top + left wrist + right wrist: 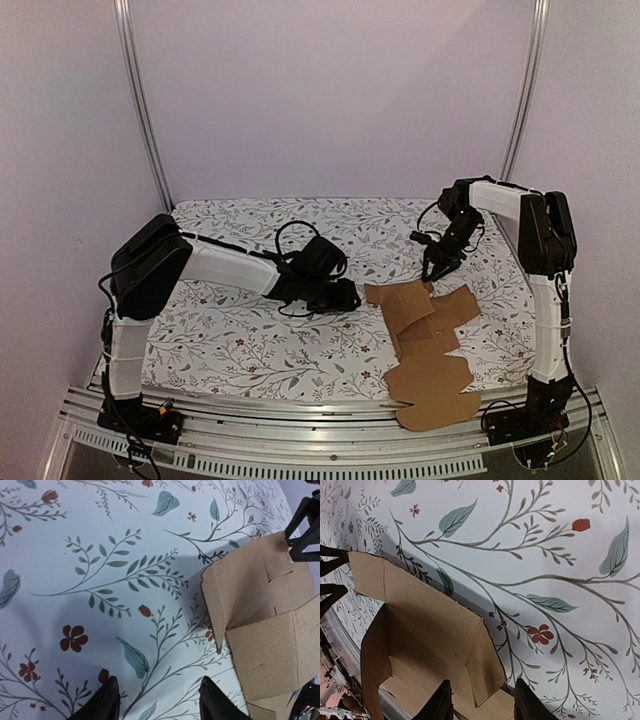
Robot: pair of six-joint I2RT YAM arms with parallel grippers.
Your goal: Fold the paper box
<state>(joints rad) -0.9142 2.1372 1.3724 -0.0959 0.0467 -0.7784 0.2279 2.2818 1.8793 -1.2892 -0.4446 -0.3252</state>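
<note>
Robotics lab test cell, not a home. Plain pale walls [330, 90] box in a small table w/ a floral cloth [230, 340] on top. Straight metal posts [142, 100] run up both back corners. Two robot arms, left arm [225, 265] & right arm [545, 310], are bolted to a slotted alu rail [300, 440] along the near edge.

Soft, diffuse light from above leaves mild shadows on the floral cloth [250, 340]. The top view looks slightly soft; the wrist views are sharp.
</note>
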